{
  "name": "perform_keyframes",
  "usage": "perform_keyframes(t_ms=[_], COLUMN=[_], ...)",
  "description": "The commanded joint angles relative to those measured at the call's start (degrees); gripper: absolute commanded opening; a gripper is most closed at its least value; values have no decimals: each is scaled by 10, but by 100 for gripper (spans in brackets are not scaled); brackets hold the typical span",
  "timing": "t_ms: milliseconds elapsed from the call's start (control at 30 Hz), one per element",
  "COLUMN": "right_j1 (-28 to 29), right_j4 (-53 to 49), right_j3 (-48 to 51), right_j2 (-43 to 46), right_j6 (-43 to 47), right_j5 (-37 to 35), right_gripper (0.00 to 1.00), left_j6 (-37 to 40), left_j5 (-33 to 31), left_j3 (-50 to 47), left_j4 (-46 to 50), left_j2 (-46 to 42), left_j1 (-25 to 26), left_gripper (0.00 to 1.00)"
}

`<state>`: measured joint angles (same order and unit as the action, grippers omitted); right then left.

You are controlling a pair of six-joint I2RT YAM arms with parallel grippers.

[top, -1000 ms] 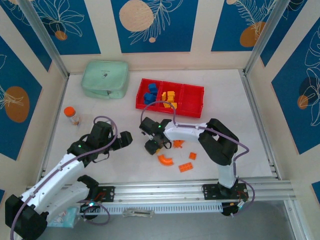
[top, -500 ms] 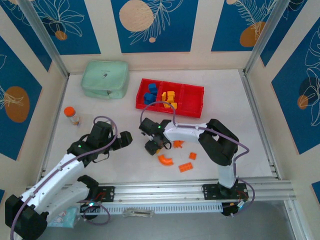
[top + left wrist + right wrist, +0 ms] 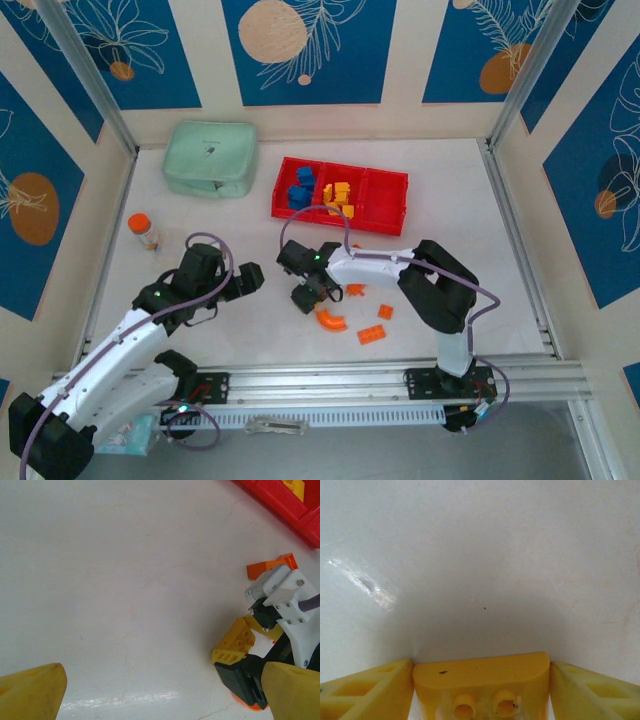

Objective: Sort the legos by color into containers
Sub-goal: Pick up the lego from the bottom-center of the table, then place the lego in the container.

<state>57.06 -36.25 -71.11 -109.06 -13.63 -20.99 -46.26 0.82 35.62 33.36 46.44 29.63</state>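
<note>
My right gripper (image 3: 306, 294) is low over the table, shut on a yellow lego (image 3: 482, 680) that touches both yellow fingers (image 3: 370, 690). In the left wrist view the same yellow lego (image 3: 235, 645) sits at that gripper's tip. Orange legos lie just right of it: an arch (image 3: 331, 320), a flat brick (image 3: 372, 334) and two small pieces (image 3: 386, 312). The red tray (image 3: 380, 220) of containers stands behind, with blue legos (image 3: 300, 188) in its left compartment and yellow ones (image 3: 338, 195) in the middle. My left gripper (image 3: 245, 280) is open and holds nothing, left of the right gripper.
A mint-green zip case (image 3: 210, 158) lies at the back left. An orange-capped bottle (image 3: 144, 230) stands near the left wall. The arms' rail runs along the near edge. The tray's corner (image 3: 280, 505) and an orange brick (image 3: 270, 566) appear in the left wrist view.
My right gripper has shifted slightly toward the near edge with the yellow lego between its fingers. The left arm has stayed still.
</note>
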Motion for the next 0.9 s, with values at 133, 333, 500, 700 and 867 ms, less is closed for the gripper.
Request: perform_keyframes(t_ms=[133,333,500,700,867], right_j1=[6,-6,-35,-114,-187], right_j4=[-40,-42,-47,-50,-19], right_j3=[8,-8,-46,-137,-215], right_j2=[18,34,51,28,-17], right_j6=[-2,-3,1,20,35], right_j5=[-4,-1,-1,-4,-9], right_gripper=[62,62,62,63,63], left_j6=[-7,-6,0,8,18], left_j5=[-13,-13,-10,1,6], left_j3=[-1,4,16,38,62], left_j4=[17,12,3,-27,-54], left_j2=[-10,-8,7,48,89], left_j1=[-7,-7,-7,-7,-7], left_gripper=[99,99,99,99,99])
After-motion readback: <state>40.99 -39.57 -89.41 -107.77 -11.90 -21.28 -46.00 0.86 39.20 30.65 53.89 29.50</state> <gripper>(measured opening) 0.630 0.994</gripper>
